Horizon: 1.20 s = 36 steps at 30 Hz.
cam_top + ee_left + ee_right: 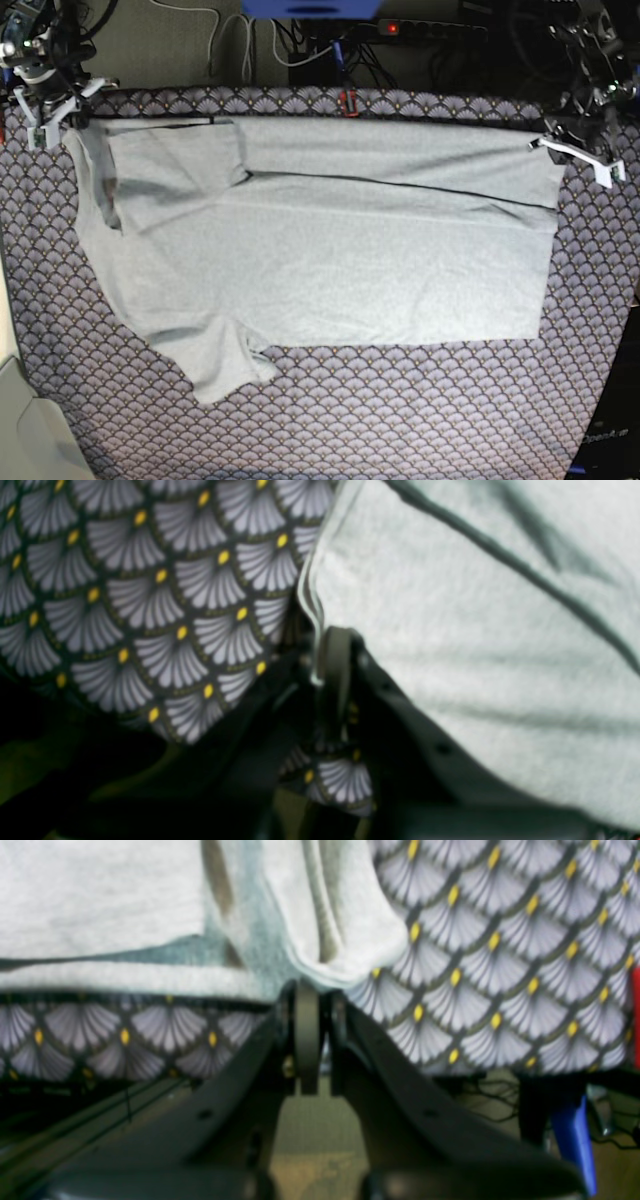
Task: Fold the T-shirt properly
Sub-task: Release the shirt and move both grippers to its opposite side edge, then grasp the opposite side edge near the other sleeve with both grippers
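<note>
- Right gripper [307,990], centre of its wrist view, has jaws clamped on the T-shirt's folded edge.
- Left gripper [325,655] likewise pinches the shirt edge.
- T-shirt lies spread across the tablecloth [400,420], upper half of the base view.

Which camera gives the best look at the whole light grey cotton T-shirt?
The base view: the light grey cotton T-shirt lies whole, top strip folded over. Each wrist view shows only the part around a pinched edge.
</note>
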Each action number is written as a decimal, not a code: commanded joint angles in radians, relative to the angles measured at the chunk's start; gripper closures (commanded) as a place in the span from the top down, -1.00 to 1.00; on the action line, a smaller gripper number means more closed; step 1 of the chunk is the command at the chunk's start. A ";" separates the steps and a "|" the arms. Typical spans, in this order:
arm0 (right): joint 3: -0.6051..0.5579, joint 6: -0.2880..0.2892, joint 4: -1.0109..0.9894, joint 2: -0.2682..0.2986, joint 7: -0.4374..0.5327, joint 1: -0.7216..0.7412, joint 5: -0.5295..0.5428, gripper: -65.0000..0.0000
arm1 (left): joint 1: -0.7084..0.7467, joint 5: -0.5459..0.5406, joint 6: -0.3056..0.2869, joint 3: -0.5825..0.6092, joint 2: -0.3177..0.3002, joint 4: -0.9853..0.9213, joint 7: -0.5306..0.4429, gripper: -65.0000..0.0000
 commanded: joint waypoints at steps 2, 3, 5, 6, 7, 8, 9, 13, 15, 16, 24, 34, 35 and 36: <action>0.007 -0.005 0.012 0.014 0.019 -0.002 0.003 -1.00 | 0.010 -0.004 0.002 -0.006 -0.016 0.025 -0.022 -0.95; 0.007 -0.005 0.011 0.014 0.019 -0.002 0.002 -1.00 | 0.012 -0.004 0.002 -0.006 -0.016 0.025 -0.022 -0.94; 0.007 -0.005 0.011 0.014 0.017 -0.004 0.002 -1.00 | 0.015 -0.004 0.002 -0.006 -0.016 0.025 -0.022 -0.93; 0.008 -0.005 0.011 0.014 0.017 -0.004 0.002 -1.00 | 0.015 -0.004 0.002 -0.006 -0.017 0.025 -0.022 -0.89; 0.011 -0.005 0.011 0.014 0.011 -0.004 0.000 -0.97 | 0.015 -0.004 0.002 -0.006 -0.017 0.025 -0.022 -0.81; 0.011 -0.005 0.012 0.017 -0.009 -0.004 0.000 -0.90 | 0.015 -0.004 0.002 -0.006 -0.019 0.025 -0.022 -0.68; 0.011 -0.005 0.014 0.020 -0.038 0.002 0.000 -0.81 | 0.015 -0.005 0.002 -0.006 -0.019 0.025 -0.022 -0.52; 0.015 -0.005 0.017 0.045 -0.109 0.008 0.006 -0.34 | 0.016 -0.005 0.002 -0.006 -0.020 0.025 -0.022 0.09; 0.018 -0.005 0.018 0.045 -0.107 0.008 0.006 -0.14 | 0.015 -0.005 0.002 -0.006 -0.022 0.025 -0.022 0.33; 0.025 -0.005 0.018 0.045 -0.107 0.008 0.006 -0.09 | 0.012 -0.005 0.002 -0.007 -0.022 0.025 -0.022 0.41; 0.145 -0.005 0.017 0.069 -0.107 0.074 0.002 -0.07 | -0.042 -0.005 0.002 -0.138 -0.036 0.027 -0.022 0.61; -0.165 -0.005 -0.115 0.282 -0.124 0.496 -0.001 -0.07 | -0.309 0.010 0.011 -0.053 -0.105 -0.004 -0.021 0.61; -0.216 -0.005 -0.157 0.287 -0.135 0.559 -0.001 -0.07 | -0.341 0.019 0.011 -0.022 -0.103 -0.013 -0.021 0.61; -0.254 -0.005 -0.197 0.289 -0.143 0.618 -0.004 -0.07 | -0.370 0.038 0.013 0.004 -0.100 -0.024 -0.021 0.61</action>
